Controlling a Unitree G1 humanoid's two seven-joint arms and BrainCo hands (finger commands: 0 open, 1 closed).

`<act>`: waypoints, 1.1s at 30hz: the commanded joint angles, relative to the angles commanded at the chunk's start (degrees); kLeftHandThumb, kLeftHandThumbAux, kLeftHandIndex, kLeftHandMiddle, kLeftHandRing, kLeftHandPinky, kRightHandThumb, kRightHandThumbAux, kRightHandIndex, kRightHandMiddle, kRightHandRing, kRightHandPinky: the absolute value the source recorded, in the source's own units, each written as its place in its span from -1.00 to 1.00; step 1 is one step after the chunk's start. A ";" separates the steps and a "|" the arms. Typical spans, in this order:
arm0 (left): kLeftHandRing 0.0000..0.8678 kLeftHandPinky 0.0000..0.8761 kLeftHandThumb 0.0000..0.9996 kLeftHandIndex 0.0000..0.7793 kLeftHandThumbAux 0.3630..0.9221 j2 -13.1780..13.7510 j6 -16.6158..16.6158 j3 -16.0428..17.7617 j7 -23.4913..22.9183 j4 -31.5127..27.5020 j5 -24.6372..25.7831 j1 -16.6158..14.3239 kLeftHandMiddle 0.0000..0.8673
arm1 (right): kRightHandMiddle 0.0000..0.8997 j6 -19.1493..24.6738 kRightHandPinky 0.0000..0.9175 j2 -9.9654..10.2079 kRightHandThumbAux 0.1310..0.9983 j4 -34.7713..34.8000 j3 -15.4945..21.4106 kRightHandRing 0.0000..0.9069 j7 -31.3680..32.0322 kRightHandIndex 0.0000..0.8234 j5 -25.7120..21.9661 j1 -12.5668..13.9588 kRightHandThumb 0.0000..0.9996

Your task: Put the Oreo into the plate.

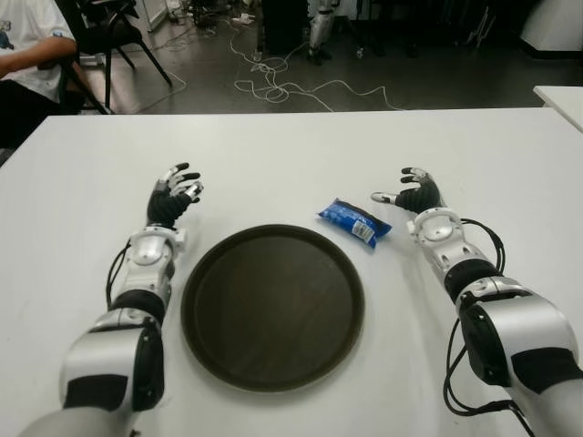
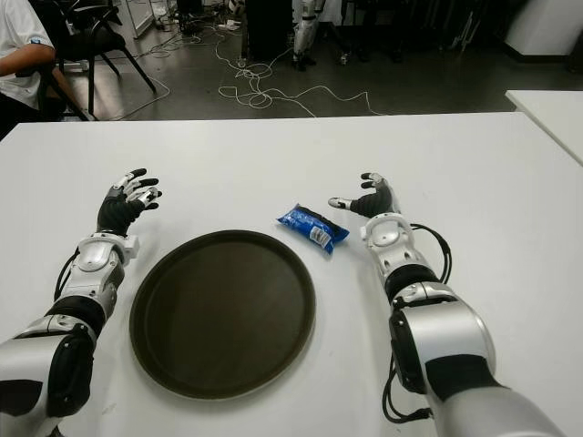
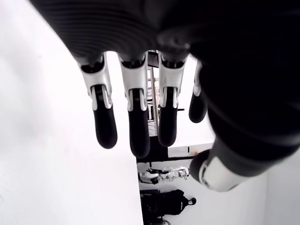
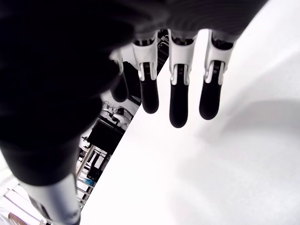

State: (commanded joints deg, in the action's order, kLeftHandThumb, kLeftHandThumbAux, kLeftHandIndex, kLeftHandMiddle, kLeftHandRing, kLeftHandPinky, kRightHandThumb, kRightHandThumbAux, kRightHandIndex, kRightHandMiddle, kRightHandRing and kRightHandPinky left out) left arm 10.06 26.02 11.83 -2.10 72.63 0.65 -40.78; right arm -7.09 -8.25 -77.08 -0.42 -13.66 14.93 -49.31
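Nearest us, a round dark plate (image 1: 272, 305) is sitting empty on the white table (image 1: 301, 150), approx. centred between our two arms. We're holding our left hand (image 1: 173, 198) just beyond the plate's left rim, fingers (image 3: 132, 123) spread and loosely extended, gripping nothing (wrist view is showing bare table and some of the room beyond them). We're holding our right hand (image 1: 416, 193) to the right, a bit farther out, also relaxed and spread, w/ the thumb pointing toward the middle. Between that hand and the plate, the Oreo (image 1: 355, 221), a blue packet w/ a white end, is lying flat on the table just outside the plate's far-right rim, near the right thumb but not touching it. Beyond the table edge, white cables (image 1: 282, 89) are trailing over a dark floor. At far left, a person in a white shirt (image 1: 27, 45) is sitting by a black chair (image 1: 114, 36).
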 joint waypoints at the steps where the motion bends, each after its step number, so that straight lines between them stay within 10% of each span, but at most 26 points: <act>1: -0.28 -0.22 -0.06 -0.53 0.26 -0.02 0.04 0.08 -0.05 0.00 0.08 -0.01 -0.35 | -0.50 -0.05 -0.30 0.01 0.52 0.03 -0.02 -0.40 -0.07 -0.53 0.03 -0.03 -1.00; 33: -0.31 -0.26 -0.06 -0.52 0.26 0.04 -1.09 0.16 0.03 -0.05 0.19 -0.14 -0.36 | -0.50 -0.79 -0.28 0.34 0.52 0.11 0.55 -0.39 0.23 -0.54 -0.22 0.09 -1.00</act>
State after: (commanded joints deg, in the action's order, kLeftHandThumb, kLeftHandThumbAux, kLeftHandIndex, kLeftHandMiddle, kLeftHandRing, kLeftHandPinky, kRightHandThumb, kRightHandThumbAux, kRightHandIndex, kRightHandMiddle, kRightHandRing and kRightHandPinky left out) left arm 10.10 24.93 12.00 -2.07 72.58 0.84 -40.93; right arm -7.89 -7.91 -76.97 0.14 -13.43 14.71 -49.22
